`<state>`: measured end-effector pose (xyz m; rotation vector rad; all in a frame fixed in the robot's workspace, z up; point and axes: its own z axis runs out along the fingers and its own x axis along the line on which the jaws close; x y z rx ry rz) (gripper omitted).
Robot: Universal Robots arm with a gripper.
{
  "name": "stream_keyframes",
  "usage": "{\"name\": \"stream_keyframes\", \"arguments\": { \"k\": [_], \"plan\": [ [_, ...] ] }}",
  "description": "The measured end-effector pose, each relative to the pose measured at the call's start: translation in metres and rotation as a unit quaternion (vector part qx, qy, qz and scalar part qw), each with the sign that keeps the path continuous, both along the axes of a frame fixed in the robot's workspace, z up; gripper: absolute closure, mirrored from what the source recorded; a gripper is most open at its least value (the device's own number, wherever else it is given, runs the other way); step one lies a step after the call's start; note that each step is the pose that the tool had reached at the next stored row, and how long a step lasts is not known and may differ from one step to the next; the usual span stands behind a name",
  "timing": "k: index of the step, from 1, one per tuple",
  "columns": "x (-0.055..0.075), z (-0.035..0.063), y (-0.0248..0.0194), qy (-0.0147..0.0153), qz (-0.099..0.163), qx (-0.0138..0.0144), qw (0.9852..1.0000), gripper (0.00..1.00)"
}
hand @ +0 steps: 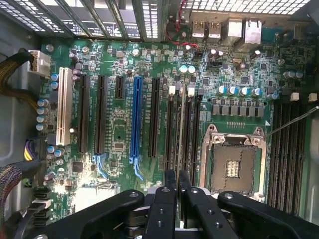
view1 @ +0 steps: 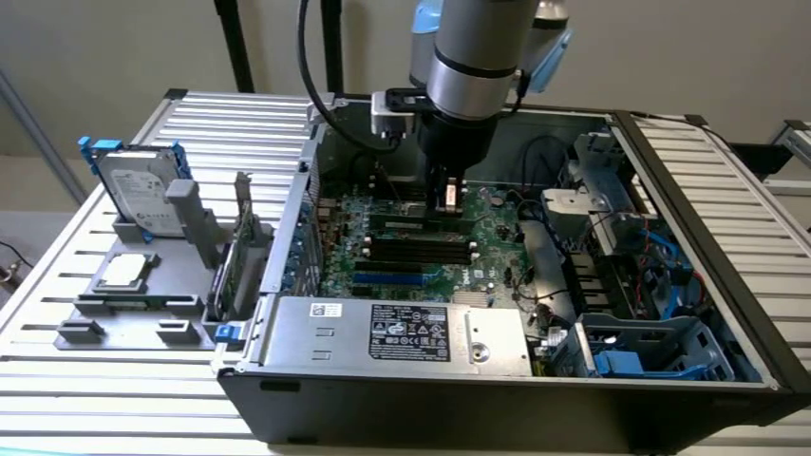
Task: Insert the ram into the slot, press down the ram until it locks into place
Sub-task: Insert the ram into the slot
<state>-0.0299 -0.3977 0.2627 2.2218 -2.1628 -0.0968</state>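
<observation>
In the exterior view my gripper (view1: 445,211) reaches down into the open computer case, just above the motherboard (view1: 495,223). Its fingers (hand: 170,185) stand almost together, shut on the ram (hand: 178,134), which I see edge-on as a thin grey strip running away from the fingertips. In the exterior view the ram (view1: 445,197) is a long dark strip at the fingertips. It hangs over a group of parallel black slots (hand: 171,129) with white end clips (hand: 172,90), in line with them. Those slots (view1: 412,245) lie a little nearer the case front than the gripper. Whether the ram touches a slot I cannot tell.
A blue slot (hand: 135,119) and a white one (hand: 63,107) lie beside the black ones. The open CPU socket (hand: 233,164) sits on their other side. A power supply (view1: 393,328) closes the case front. A hard drive (view1: 140,190) stands on a fixture at the exterior view's left.
</observation>
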Motion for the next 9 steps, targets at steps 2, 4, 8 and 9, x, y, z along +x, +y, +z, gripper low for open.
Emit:
{"name": "stream_keyframes", "arguments": {
  "k": [2, 4, 8, 9],
  "plan": [
    [0.0002, -0.0023, 0.0000, 0.0003, 0.000, -0.0001, 1.0000, 0.86],
    [0.0005, -0.0046, 0.0000, 0.0003, 0.000, 0.0000, 1.0000, 0.86],
    [0.0014, -0.0086, 0.0000, 0.0004, 0.000, -0.0003, 1.0000, 0.86],
    [0.0017, -0.0096, 0.0000, 0.0003, 0.000, -0.0004, 1.0000, 0.86]
  ]
}}
